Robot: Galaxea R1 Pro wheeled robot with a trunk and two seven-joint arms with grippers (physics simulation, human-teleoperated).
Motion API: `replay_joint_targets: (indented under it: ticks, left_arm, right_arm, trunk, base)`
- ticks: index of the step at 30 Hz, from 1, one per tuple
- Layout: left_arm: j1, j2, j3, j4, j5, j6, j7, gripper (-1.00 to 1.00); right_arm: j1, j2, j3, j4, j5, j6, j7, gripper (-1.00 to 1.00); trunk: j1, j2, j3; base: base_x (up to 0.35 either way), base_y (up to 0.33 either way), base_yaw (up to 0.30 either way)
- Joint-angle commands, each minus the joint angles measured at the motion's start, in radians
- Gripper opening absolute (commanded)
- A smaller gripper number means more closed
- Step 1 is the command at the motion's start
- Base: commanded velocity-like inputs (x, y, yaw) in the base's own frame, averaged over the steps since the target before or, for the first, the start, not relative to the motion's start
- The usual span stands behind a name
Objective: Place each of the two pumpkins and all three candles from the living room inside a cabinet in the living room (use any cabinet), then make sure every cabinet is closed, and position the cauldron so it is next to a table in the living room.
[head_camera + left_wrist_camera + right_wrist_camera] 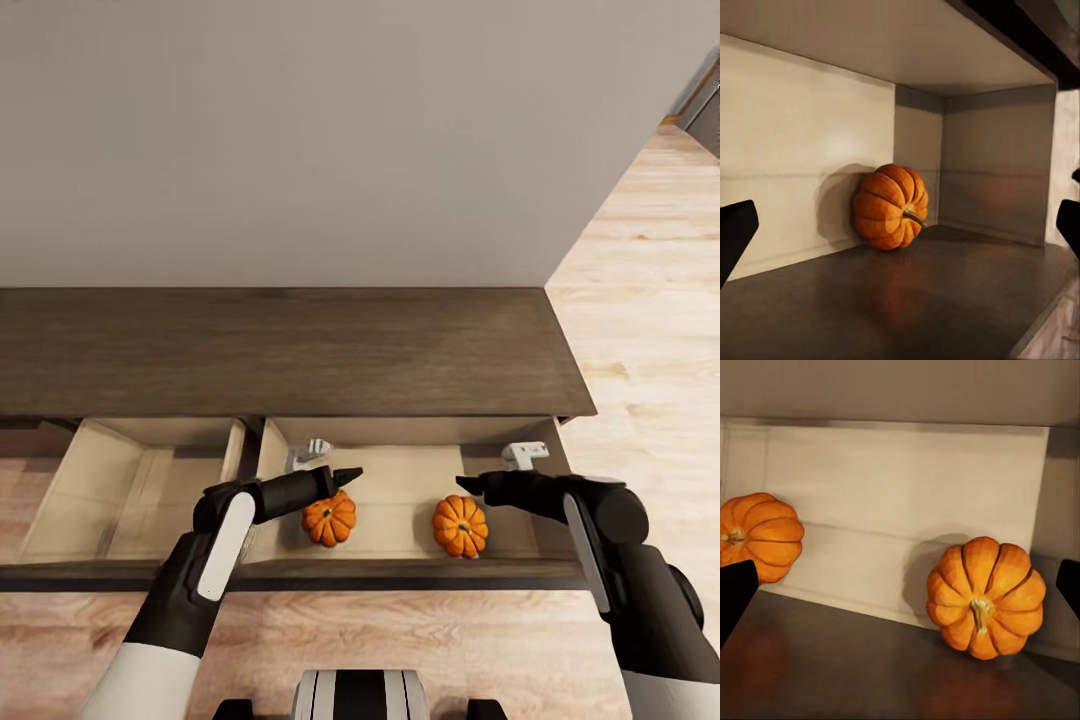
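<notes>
Two pumpkins sit upright in the right-hand pull-out drawer of the long dark cabinet (the drawer beside it also stands open). The left gripper, fingers spread and empty, hangs just above the left pumpkin. The right gripper, likewise released, hovers just above the right pumpkin, touching neither.

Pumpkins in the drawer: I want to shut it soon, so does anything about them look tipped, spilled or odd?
Both sit upright, stems pointing up: the left pumpkin and the right pumpkin rest apart on the floor of the open right drawer. Nothing is spilled or damaged.
</notes>
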Motion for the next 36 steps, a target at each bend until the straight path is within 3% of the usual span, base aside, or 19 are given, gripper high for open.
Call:
replay_joint_targets:
  ticks: [1,6,10,20,25,31,36]
  left_arm:
    - [0.007,0.000,0.007,-0.020,0.003,0.017,-0.005,1.00]
    - [0.051,0.005,0.027,-0.116,0.023,0.083,-0.007,1.00]
    - [0.069,0.023,0.031,-0.135,0.032,0.087,-0.013,1.00]
    - [0.082,0.030,0.020,-0.220,0.040,0.101,-0.018,1.00]
    - [0.085,0.026,0.018,-0.263,0.041,0.113,-0.019,1.00]
    - [0.128,0.027,0.027,-0.285,0.041,0.110,-0.026,1.00]
    - [0.143,0.029,0.036,-0.288,0.041,0.069,-0.071,1.00]
  right_arm:
    - [0.002,0.000,-0.001,-0.006,0.006,0.005,0.006,1.00]
    - [0.013,-0.002,-0.001,-0.024,0.005,0.006,0.007,1.00]
    - [0.015,-0.005,-0.004,-0.026,0.004,0.006,0.009,1.00]
    - [0.012,-0.014,-0.014,-0.027,0.004,0.006,0.012,1.00]
    - [0.009,-0.020,-0.077,-0.028,0.003,-0.005,0.014,1.00]
    - [0.006,-0.020,-0.210,-0.028,0.001,-0.140,0.018,1.00]
    - [0.007,-0.020,-0.293,-0.028,-0.006,-0.180,0.158,1.00]
  trunk:
    - [0.000,0.000,0.001]
    - [0.000,0.000,0.009]
    - [0.000,0.000,0.016]
    - [0.000,0.000,0.032]
    - [0.000,0.000,0.040]
    - [0.000,0.000,0.050]
    - [0.000,0.000,0.058]
  base:
    - [0.000,0.000,0.000]
    - [0.000,0.000,0.000]
    - [0.000,0.000,0.000]
    - [-0.193,-0.092,0.000]
    - [-0.284,-0.103,0.000]
    - [-0.080,-0.023,0.000]
    - [-0.011,-0.003,0.000]
